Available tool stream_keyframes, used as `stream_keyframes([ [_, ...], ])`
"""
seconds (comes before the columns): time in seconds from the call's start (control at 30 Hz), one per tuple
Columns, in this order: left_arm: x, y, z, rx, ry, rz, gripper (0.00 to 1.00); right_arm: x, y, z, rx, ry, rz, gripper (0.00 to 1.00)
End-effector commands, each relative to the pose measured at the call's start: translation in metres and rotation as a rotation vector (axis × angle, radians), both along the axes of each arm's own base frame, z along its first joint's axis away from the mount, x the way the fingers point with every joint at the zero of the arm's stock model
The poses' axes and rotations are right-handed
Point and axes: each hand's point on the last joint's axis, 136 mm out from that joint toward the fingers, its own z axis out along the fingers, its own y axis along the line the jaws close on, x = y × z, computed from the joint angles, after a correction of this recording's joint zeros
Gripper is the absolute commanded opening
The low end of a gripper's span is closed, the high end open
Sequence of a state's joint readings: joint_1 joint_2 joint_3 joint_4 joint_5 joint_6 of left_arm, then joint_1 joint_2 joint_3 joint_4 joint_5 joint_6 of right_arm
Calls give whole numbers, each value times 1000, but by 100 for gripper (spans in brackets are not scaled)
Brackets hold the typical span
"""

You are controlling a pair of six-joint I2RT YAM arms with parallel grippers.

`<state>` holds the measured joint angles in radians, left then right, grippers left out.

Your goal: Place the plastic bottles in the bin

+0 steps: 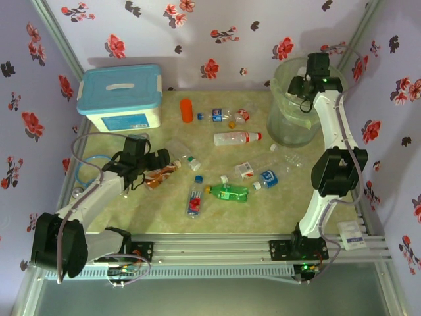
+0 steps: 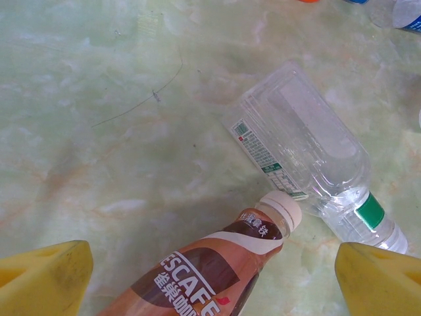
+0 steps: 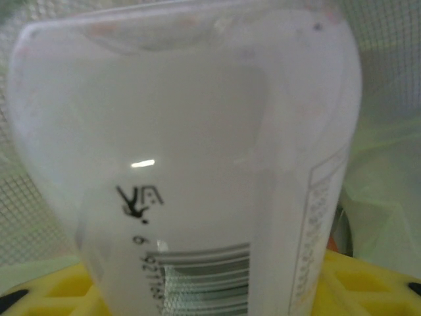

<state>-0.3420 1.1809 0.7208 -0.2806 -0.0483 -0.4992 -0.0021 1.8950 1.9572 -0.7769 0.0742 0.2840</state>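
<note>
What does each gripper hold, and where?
Left gripper: nothing, open astride the Nescafe bottle. Right gripper: whitish bottle, barcoded body between its fingers over the bin; clamping cannot be told.

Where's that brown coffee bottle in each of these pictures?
Top external: the brown coffee bottle lies left of centre.
Left wrist: brown coffee bottle at bottom centre, white cap pointing up-right.
Right wrist: a white bottle, close up.
Shared landmark: the clear bottle with a green neck band, by its cap.
</note>
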Motion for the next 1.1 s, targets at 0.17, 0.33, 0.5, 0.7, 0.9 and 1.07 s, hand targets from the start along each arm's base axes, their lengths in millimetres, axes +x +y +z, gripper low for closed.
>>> stream_keyframes([
  [0.17,4,0,10,-23,-28,8,94,-7,6,-7,70,40,5,73],
  [0.33,4,-1,10,-26,-29,8,94,-7,4,-4,66,35,5,86],
  [0.5,6,-3,11,-36,-31,3,93,-8,3,-2,59,35,10,90],
  [0.7,6,-3,8,-32,-22,0,94,-8,4,11,47,-2,25,89],
  [0.9,8,-5,9,-31,-22,-7,94,-12,3,42,12,-78,58,91],
  [1.07,11,-6,10,-30,-23,-15,94,-20,1,73,8,-146,57,91],
])
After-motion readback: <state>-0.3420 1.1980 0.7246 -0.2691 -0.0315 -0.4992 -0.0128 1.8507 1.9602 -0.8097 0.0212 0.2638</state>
